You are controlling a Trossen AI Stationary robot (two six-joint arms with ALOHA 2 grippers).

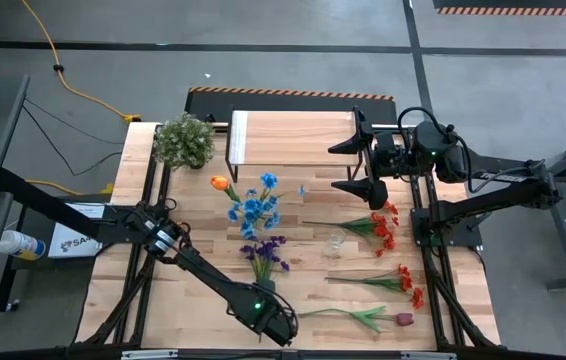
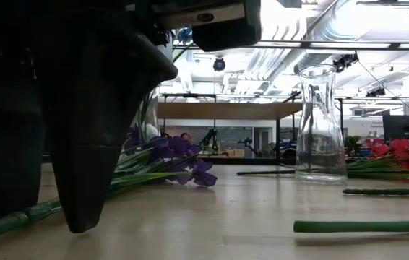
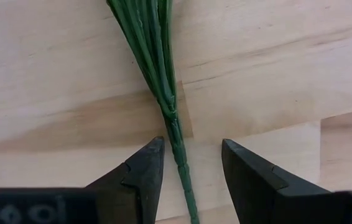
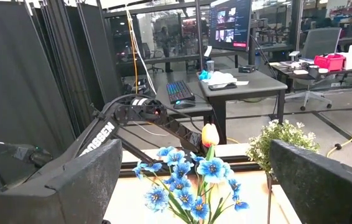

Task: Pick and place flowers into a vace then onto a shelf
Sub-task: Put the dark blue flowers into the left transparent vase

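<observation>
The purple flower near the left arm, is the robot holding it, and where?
Not yet. The left gripper has its jaws open either side of the purple flower's bare stem end, not closed on it. The right gripper holds nothing.

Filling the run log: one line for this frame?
left claw: open, straddling purple flower stem, not closed | right claw: open, raised by shelf | vase: empty, upright on table

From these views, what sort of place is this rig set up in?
Probably a large open lab or workshop with office space: a concrete floor marked with hazard tape, exposed ceiling ducts, and desks with a monitor and keyboard behind the wooden table.
</observation>
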